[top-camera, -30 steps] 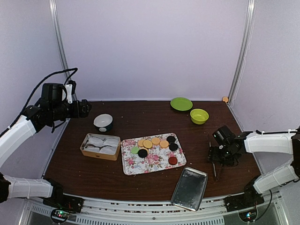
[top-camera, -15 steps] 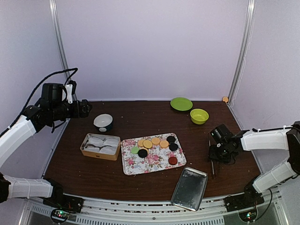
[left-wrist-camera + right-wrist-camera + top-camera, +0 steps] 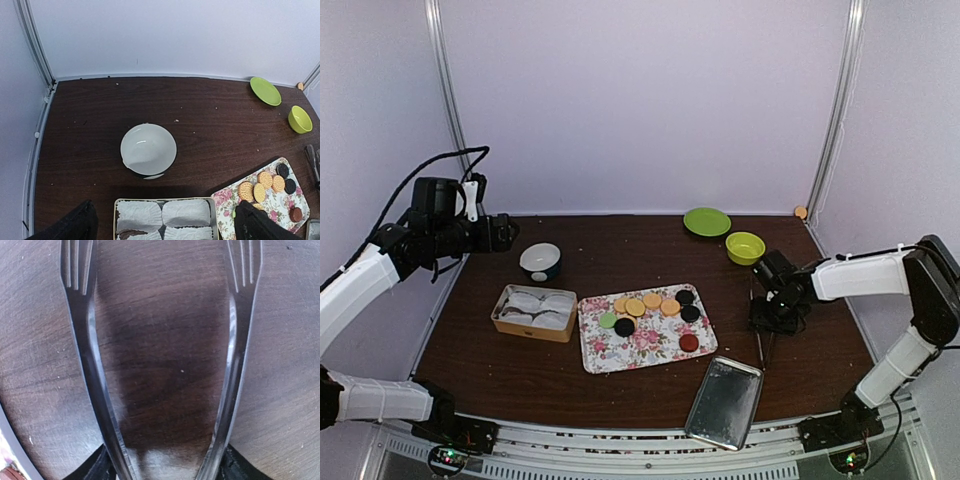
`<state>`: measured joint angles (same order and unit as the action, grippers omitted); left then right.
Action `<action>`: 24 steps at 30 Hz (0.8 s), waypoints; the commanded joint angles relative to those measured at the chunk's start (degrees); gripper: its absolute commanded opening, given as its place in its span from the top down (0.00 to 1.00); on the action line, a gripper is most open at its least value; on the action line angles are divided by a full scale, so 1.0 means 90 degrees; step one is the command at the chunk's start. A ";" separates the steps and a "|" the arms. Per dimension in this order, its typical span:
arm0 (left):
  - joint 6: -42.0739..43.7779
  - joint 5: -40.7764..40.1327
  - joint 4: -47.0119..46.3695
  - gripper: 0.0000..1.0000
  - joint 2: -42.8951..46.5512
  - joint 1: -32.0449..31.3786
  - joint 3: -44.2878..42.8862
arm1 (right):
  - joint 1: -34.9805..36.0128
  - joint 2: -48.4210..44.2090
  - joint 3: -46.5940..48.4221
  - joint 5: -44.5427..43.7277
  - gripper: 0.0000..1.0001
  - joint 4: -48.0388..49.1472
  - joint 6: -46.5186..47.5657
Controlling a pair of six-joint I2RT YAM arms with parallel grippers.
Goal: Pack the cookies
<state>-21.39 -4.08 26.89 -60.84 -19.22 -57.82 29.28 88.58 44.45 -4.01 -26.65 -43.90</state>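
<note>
The cookies (image 3: 650, 303) are several orange, black, dark red and light green discs on a floral tray (image 3: 645, 345); some also show in the left wrist view (image 3: 260, 190). My right gripper (image 3: 767, 318) is low over the table just right of the tray, partly open with metal tongs (image 3: 758, 347) between its fingers. In the right wrist view the tongs' two arms (image 3: 90, 365) spread out from between my gripper (image 3: 165, 467). My left gripper (image 3: 505, 232) is open and empty, high at the back left; the left wrist view shows it (image 3: 165, 222) above the tin.
A tin (image 3: 534, 312) lined with white paper cups sits left of the tray, its metal lid (image 3: 724, 402) at the front. A white bowl (image 3: 540, 261) stands behind the tin. A green plate (image 3: 706, 221) and a yellow-green bowl (image 3: 745, 247) are at the back right.
My right gripper has moved left toward the tray, carrying the tongs with it. The left arm has barely moved.
</note>
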 commanded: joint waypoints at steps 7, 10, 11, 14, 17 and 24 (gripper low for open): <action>-0.0048 0.0174 -0.0128 0.03 -0.0030 0.0017 -0.0245 | 0.0048 0.0183 0.0373 0.0058 0.25 -0.0844 0.0615; -0.0046 0.0225 -0.0121 0.03 -0.0053 0.0017 -0.0254 | 0.0067 0.0214 0.0353 0.0096 0.23 -0.1009 0.0740; -0.0053 0.0235 -0.0118 0.03 -0.0063 0.0019 -0.0257 | 0.0068 0.0221 0.0342 0.0094 0.22 -0.1043 0.0784; -0.0055 0.0282 -0.0107 0.03 -0.0074 0.0017 -0.0272 | 0.0085 0.0264 0.0365 0.0094 0.20 -0.1119 0.0868; -0.0064 0.0306 -0.0108 0.03 -0.0077 0.0018 -0.0264 | 0.0094 0.0381 0.0460 0.0124 0.19 -0.1172 0.0923; -0.0065 0.0301 -0.0068 0.03 -0.0084 0.0017 -0.0281 | 0.0115 0.0671 0.0531 0.0575 0.23 -0.1189 0.0968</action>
<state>-21.56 -2.26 27.11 -61.45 -19.22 -58.54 29.67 92.14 49.47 -1.74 -35.40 -36.05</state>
